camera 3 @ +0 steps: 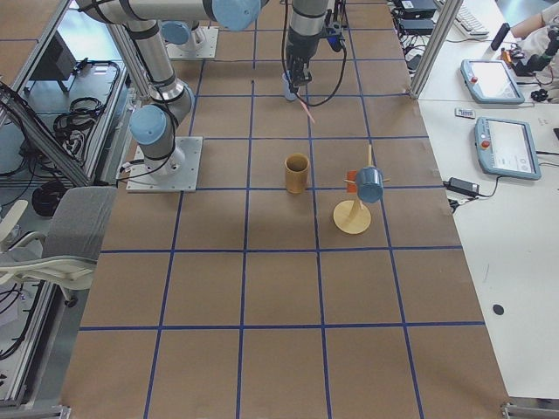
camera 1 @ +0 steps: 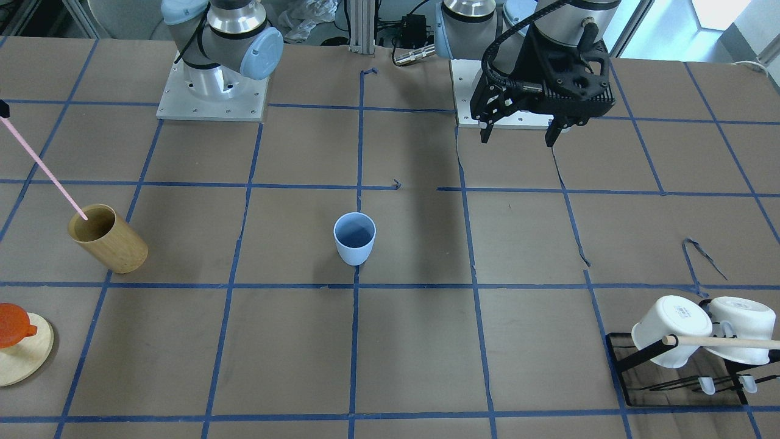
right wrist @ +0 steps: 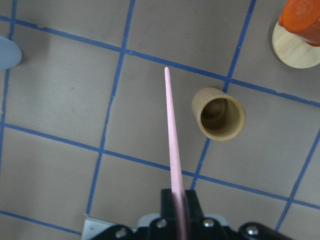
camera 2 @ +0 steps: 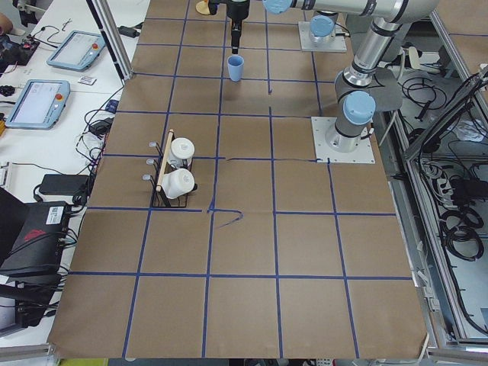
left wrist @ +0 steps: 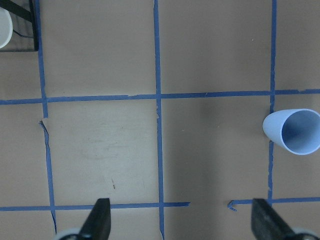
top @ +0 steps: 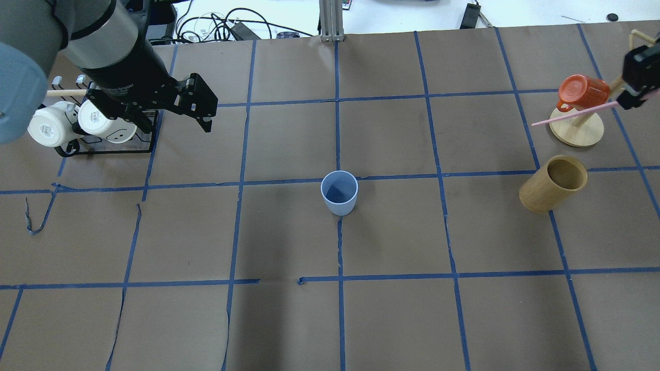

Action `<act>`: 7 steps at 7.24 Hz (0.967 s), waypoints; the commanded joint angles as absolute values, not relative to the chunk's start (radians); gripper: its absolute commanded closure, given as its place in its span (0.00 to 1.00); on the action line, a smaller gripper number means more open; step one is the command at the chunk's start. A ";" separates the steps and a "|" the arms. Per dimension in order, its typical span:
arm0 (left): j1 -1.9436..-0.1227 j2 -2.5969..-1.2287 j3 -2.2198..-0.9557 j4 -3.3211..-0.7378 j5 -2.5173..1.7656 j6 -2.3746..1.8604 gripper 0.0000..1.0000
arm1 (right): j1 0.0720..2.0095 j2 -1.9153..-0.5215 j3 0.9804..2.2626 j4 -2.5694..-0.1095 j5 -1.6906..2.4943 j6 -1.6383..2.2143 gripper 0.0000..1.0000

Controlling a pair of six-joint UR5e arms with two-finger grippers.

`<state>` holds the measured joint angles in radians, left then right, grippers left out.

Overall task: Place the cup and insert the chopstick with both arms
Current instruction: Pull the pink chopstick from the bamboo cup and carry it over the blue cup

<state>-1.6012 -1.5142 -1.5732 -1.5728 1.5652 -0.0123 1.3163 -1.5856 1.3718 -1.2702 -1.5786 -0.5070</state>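
Note:
The light-blue cup (camera 1: 354, 238) stands upright and alone at the table's centre, also in the overhead view (top: 339, 193) and at the right edge of the left wrist view (left wrist: 295, 132). My left gripper (camera 1: 518, 139) is open and empty, raised near its base, well away from the cup; its fingertips (left wrist: 98, 220) frame bare table. My right gripper (top: 630, 98) is shut on one end of the pink chopstick (top: 572, 114), held high and slanted over the bamboo cup; the stick also shows in the right wrist view (right wrist: 171, 135).
A tan bamboo cup (top: 554, 183) stands on the robot's right side. Beyond it an orange mug (top: 582, 91) hangs on a round wooden stand (top: 576, 129). Two white mugs (top: 56, 123) sit on a black rack (camera 1: 676, 381) with a wooden rod on the robot's left.

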 commanded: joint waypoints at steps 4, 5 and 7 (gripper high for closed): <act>-1.600 -1.514 -1.577 -1.559 1.572 -0.012 0.00 | 1.869 -1.477 1.425 -1.479 -1.553 0.298 0.90; -1.600 -1.514 -1.577 -1.559 1.572 -0.012 0.00 | 1.908 -1.477 1.468 -1.543 -1.514 0.401 0.92; -1.597 -1.513 -1.577 -1.560 1.569 -0.012 0.00 | 1.963 -1.476 1.531 -1.604 -1.483 0.500 0.94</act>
